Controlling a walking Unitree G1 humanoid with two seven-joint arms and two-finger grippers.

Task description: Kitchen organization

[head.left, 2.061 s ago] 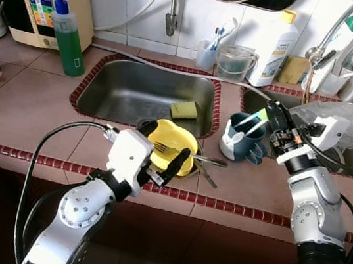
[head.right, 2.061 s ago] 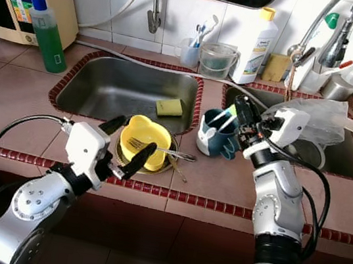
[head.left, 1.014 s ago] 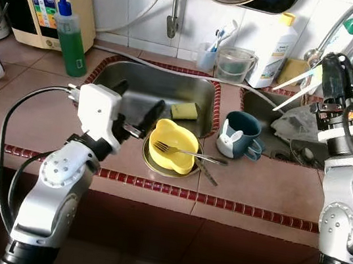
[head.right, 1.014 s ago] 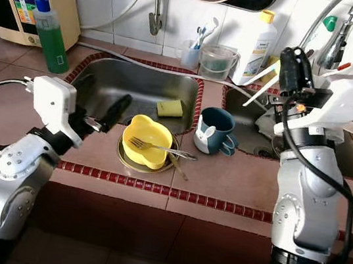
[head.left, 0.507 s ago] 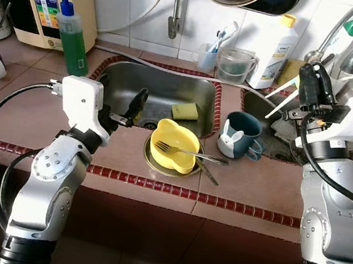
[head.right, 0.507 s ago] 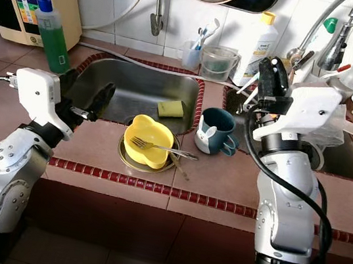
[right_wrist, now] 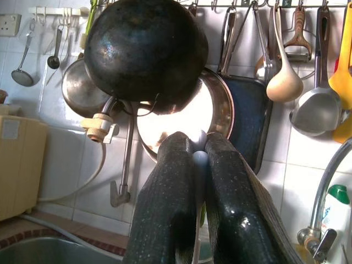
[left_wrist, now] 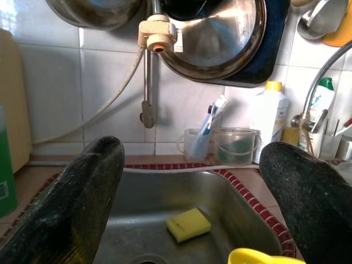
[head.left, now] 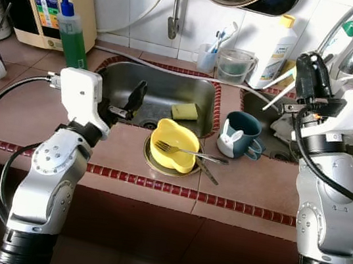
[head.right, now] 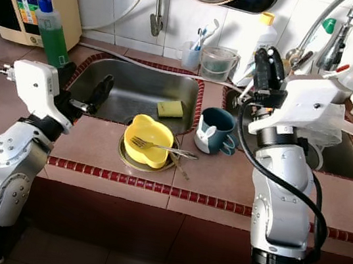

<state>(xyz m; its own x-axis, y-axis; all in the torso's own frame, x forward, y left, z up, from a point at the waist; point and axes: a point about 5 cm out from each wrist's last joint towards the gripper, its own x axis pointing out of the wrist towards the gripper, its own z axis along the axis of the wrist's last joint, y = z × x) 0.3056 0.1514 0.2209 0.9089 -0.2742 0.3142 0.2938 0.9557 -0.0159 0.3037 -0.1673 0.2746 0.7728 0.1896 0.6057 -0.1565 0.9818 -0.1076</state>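
My left end effector (head.left: 120, 100) hangs over the near left rim of the sink (head.left: 124, 84), fingers spread wide, nothing between them. A sponge (head.left: 184, 110) lies in the sink beyond it. On the counter (head.left: 27, 110), just in front of the sink, a yellow bowl (head.left: 171, 146) sits on a plate with a fork (head.left: 190, 152) resting across it. To its right stands the blue mug (head.left: 239, 135), touching nothing of mine. Further right, my right end effector (head.left: 304, 77) is raised above the second sink, pinched tight on white utensils (head.left: 276, 94) that slant down and leftward from my grip.
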